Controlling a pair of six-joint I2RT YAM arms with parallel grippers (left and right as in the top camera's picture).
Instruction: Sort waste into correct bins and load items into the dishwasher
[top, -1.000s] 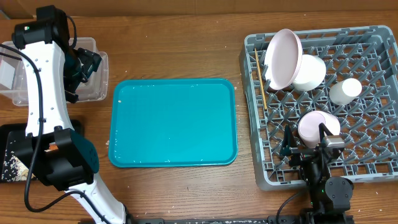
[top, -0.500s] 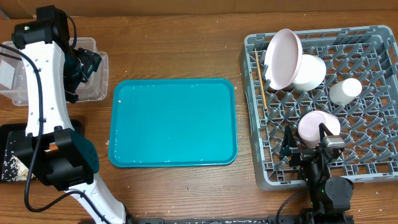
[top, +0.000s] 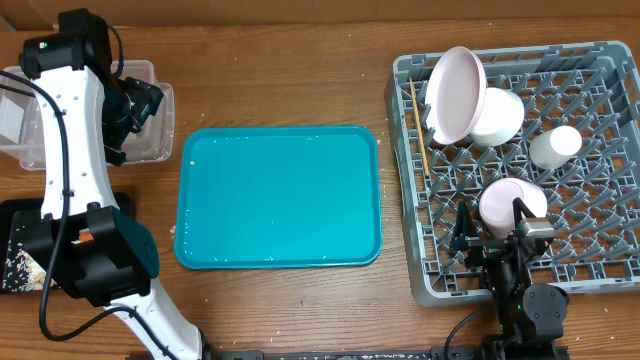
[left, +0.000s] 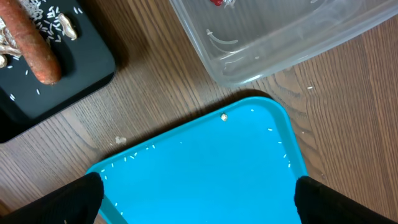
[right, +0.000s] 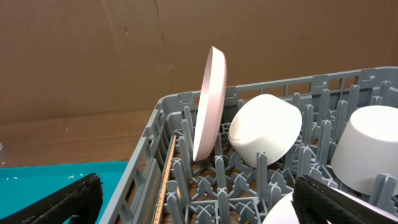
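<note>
Right side, nearest first: the right gripper (right: 198, 202) sits low at the front of the dish rack (top: 600, 60). Its 2 fingers are spread wide and grip nothing. The smaller plate (top: 512, 200) lies in the rack between the fingertips; I cannot tell if they touch it. Farther in, the cup (top: 556, 146) sits among the pegs. The bowl (top: 497, 115) lies on its side against the large plate (top: 458, 92), which stands on edge. The chopsticks (top: 419, 130) lie along the rack's left wall.

Left side: the black tray (left: 74, 74) holds the orange stick (left: 37, 46) and white scraps (left: 46, 15). The teal tray (top: 280, 195) lies at centre. Farthest is the clear tub (left: 280, 37), with a red wrapper (left: 217, 3) at the frame edge. The left gripper (left: 198, 202) hangs above the teal tray's left end — jaws wide, nothing held.
</note>
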